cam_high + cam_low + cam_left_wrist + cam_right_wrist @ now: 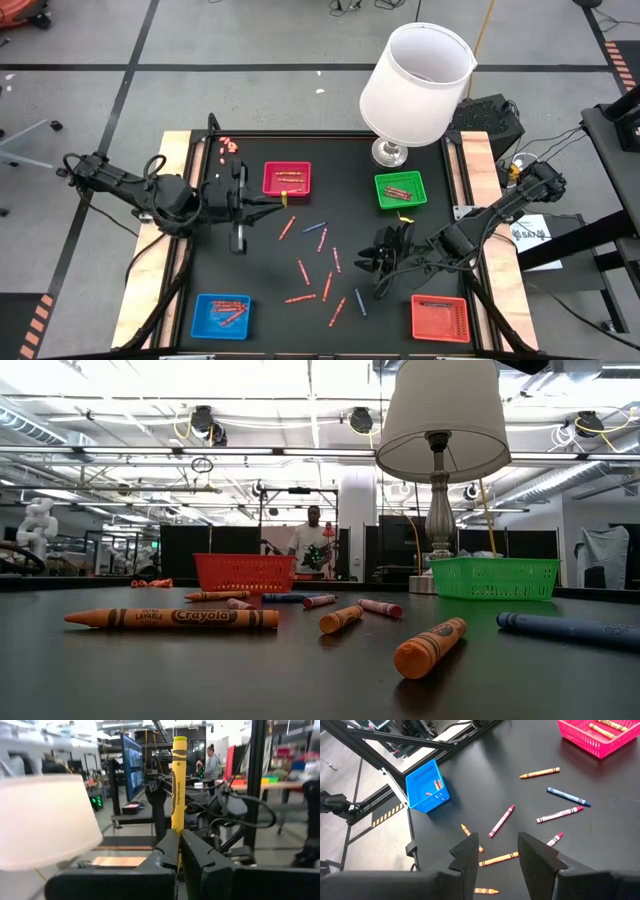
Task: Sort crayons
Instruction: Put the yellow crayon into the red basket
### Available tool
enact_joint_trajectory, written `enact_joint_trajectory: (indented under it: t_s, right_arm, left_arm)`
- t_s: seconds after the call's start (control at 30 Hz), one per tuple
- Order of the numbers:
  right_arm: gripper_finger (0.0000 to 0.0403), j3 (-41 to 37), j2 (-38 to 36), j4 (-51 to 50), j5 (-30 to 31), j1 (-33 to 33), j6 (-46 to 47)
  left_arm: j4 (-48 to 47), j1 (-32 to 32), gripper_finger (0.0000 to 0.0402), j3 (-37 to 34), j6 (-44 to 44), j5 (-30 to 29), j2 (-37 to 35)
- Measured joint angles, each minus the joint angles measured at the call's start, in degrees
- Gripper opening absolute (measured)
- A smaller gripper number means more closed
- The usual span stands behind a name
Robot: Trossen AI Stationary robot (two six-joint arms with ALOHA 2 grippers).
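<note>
Above black counter (270, 265), left claw (179, 842) pinches thin yellow wax crayon (178, 785) upright; right claw (497, 851) spread, empty, over scattered crayons (325, 275).

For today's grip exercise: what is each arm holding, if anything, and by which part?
The left gripper holds a yellow crayon by its lower end, upright between shut jaws. The right gripper holds nothing; its jaws stand open above the scattered crayons.

Black table (270, 270); loose crayons (320, 270), four coloured trays (222, 315), lamp (415, 85)
</note>
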Motion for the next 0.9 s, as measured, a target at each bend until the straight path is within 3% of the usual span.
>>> enact_joint_trajectory:
  t_s: [0.6,0.7,0.9]
  right_arm:
    - [0.0121,0.0,0.0,0.1,0.2,0.0,0.4]
    - [0.0121,0.0,0.0,0.1,0.2,0.0,0.4]
    - [0.0121,0.0,0.0,0.1,0.2,0.0,-1.1]
  left_arm:
    - [-0.1,0.0,0.0006,0.0,-32.1,0.0,0.0]
    - [-0.7,0.0,0.0006,0.0,-31.2,0.0,0.0]
    - [-0.9,0.4,0.0006,0.0,-16.7,0.0,0.0]
